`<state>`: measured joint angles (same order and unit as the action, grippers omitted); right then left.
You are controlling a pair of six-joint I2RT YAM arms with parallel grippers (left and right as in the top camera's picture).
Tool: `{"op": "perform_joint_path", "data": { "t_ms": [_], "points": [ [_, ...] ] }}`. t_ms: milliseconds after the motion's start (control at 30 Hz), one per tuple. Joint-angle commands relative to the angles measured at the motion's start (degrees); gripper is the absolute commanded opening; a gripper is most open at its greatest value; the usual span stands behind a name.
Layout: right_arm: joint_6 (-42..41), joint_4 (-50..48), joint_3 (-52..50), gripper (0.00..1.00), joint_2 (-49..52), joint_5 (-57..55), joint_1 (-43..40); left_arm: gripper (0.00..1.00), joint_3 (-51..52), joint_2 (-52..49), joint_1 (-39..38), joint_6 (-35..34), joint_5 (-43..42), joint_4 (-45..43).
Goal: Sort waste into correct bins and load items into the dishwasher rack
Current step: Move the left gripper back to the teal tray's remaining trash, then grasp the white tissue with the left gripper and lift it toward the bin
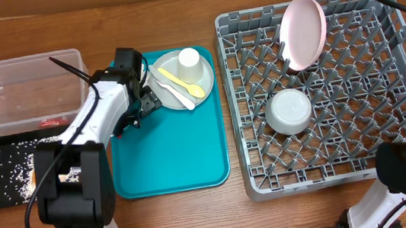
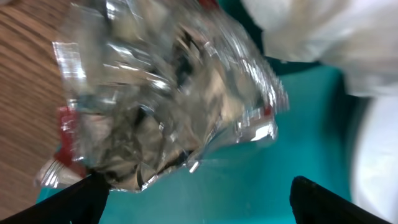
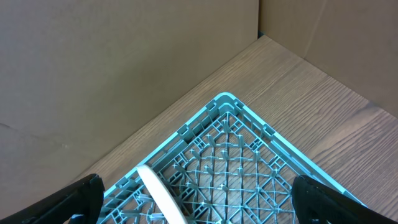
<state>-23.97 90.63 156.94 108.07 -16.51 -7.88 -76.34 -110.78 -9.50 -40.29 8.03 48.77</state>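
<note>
1. Foil wrapper (image 2: 168,93) lies on the teal tray (image 1: 170,164), at the corner nearest the clear tub (image 1: 24,92), just beside the grey plate (image 1: 169,62). Left jaws are spread wide right over it, pinching nothing.
2. Risk: the foil is crinkled and springy. A bite on one loose flap could slip or tear on the lift.
3. The red at the foil's edge is its own printed outer side.
4. Risk: the plate carries a white cup (image 1: 190,65) and a yellow spoon (image 1: 180,82) close by. A sloppy approach could knock them.
5. Risk: the tub and the black tray (image 1: 3,175) sit edge to edge, so light foil could land in the wrong one.
6. Unclear: the left wrist view is blurred, so one wrapper or several can't be told. The white mass at its right could be plate or tissue. In the overhead view the arm covers the foil.
7. Right jaws are spread and empty, above a corner of the rack (image 3: 236,162). That arm is mostly cropped overhead.
</note>
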Motion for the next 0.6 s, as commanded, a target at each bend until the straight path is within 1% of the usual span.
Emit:
{"op": "perform_joint_path", "data": {
  "t_ms": [0, 67, 200, 233, 267, 333, 400, 467, 567],
  "points": [
    [-0.28, -0.22, -0.20, 1.00, 0.00, -0.57, -0.13, 0.87, -0.66, -2.32, 0.59, 0.33, 1.38, -0.22],
    [-0.28, -0.22, -0.20, 1.00, 0.00, -0.57, -0.13, 0.78, -0.66, -2.78, 0.57, 0.20, 1.40, -0.26],
    [-0.28, -0.20, -0.20, 1.00, 0.00, -0.57, -0.13, 0.74, -0.66, -2.71, 0.59, 0.22, 1.40, -0.46],
    [-0.28, -0.22, -0.20, 1.00, 0.00, -0.59, -0.13, 0.71, -0.66, -2.71, 0.59, 0.24, 1.42, -0.46],
    [-0.28, -0.22, -0.20, 1.00, 0.00, -0.57, -0.13, 0.64, -0.68, -2.71, 0.59, 0.24, 1.42, -0.46],
    [-0.28, -0.22, -0.20, 1.00, 0.00, -0.57, -0.13, 0.53, -0.68, -2.71, 0.59, 0.24, 1.42, -0.46],
    [-0.28, -0.22, -0.20, 1.00, 0.00, -0.57, -0.13, 0.38, -0.68, -2.71, 0.59, 0.26, 1.40, -0.39],
    [-0.28, -0.22, -0.20, 1.00, 0.00, -0.57, -0.13, 0.27, -0.68, -2.71, 0.59, 0.26, 1.40, -0.20],
    [-0.28, -0.22, -0.20, 1.00, 0.00, -0.59, -0.13, 0.06, -0.76, -2.69, 0.59, 0.24, 1.07, 0.70]
  ]
}}
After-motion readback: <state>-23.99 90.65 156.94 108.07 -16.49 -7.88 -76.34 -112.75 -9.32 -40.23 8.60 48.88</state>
